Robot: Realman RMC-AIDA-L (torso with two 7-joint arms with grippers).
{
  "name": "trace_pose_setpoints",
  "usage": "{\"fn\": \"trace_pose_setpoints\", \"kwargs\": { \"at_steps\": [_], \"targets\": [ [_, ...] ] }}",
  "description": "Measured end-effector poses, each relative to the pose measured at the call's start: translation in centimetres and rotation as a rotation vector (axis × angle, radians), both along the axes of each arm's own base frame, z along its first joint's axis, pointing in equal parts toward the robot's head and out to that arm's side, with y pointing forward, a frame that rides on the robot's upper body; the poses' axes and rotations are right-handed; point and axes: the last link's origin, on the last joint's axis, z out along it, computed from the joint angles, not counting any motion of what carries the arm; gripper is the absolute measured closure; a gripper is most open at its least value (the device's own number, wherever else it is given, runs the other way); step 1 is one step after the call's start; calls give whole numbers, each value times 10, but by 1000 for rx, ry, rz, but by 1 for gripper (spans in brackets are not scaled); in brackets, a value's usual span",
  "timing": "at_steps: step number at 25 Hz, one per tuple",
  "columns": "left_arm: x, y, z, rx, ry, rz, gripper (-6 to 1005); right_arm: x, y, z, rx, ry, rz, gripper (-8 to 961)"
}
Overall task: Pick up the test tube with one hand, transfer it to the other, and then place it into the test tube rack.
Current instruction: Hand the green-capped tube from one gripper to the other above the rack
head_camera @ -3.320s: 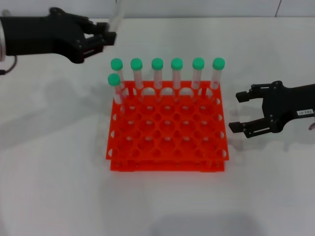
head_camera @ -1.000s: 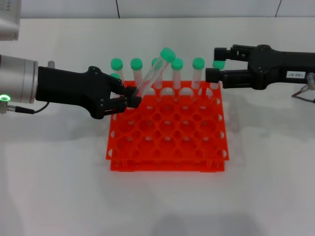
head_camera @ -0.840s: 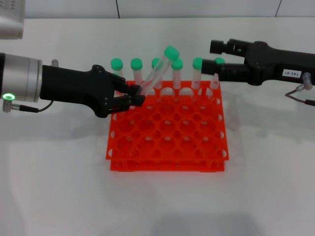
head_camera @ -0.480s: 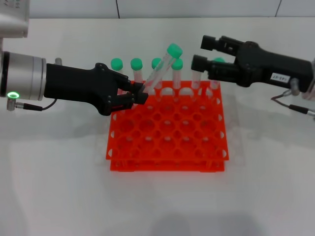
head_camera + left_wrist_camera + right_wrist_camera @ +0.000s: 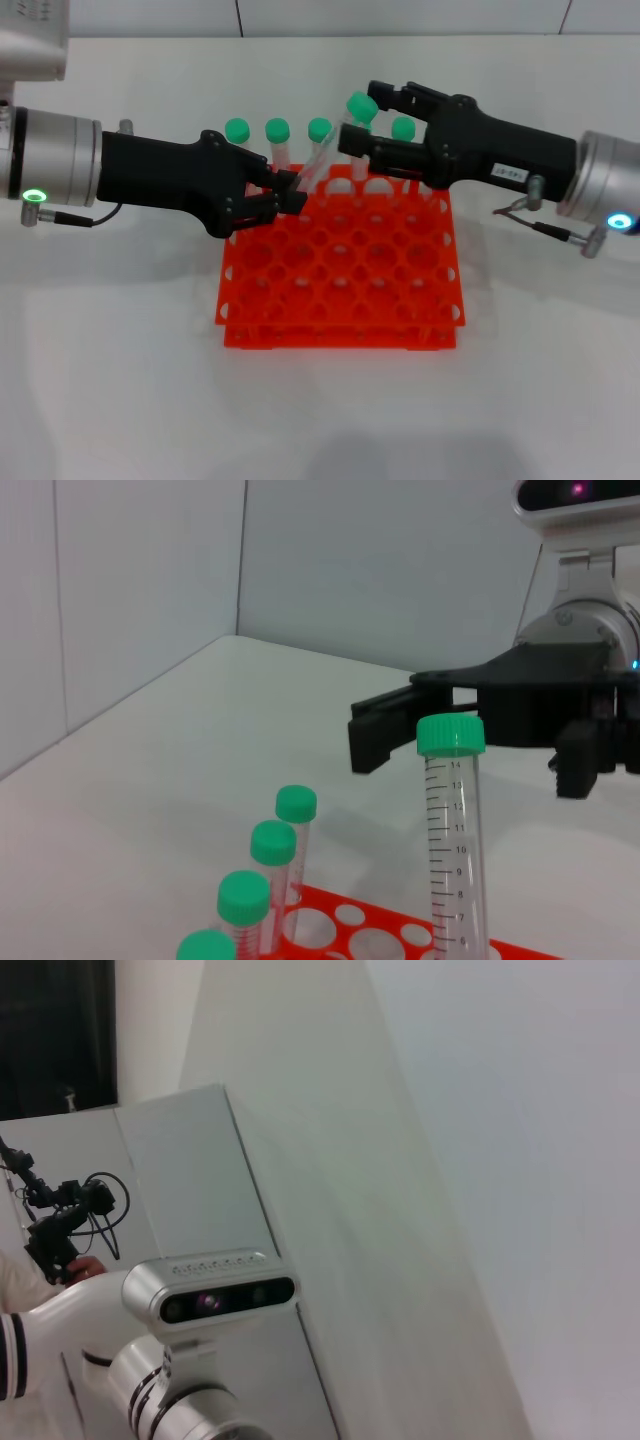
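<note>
Left gripper [image 5: 285, 192] is clamped on the lower end of the test tube [image 5: 325, 150], held tilted above the rack's 11 o'clock corner, cap toward 1 o'clock. Right gripper [image 5: 355, 120], fingers spread, sits at the cap, not closed on it. Test tube rack [image 5: 340, 265] rests on the table [image 5: 120, 380], other capped tubes [image 5: 237, 131] along its 12 o'clock row.
</note>
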Motion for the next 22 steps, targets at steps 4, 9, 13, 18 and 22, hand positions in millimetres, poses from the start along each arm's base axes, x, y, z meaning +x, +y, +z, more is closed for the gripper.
{"fn": "trace_pose_setpoints", "kwargs": {
  "at_steps": [4,9,13,18,22],
  "targets": [
    [0,0,0,1,1,-3,773,-4,-1,-6,16,8,-2,125],
    [2,1,0,2,2,-10,772,-3,0,-6,24,13,-10,128],
    [1,1,0,4,3,-16,771,-3,0,-5,28,28,-14,130],
    [0,0,1,7,2,-15,769,-2,-1,-4,29,33,-15,133],
    [-1,0,1,10,0,-15,768,-2,0,-3,30,39,-23,203]
  ]
}}
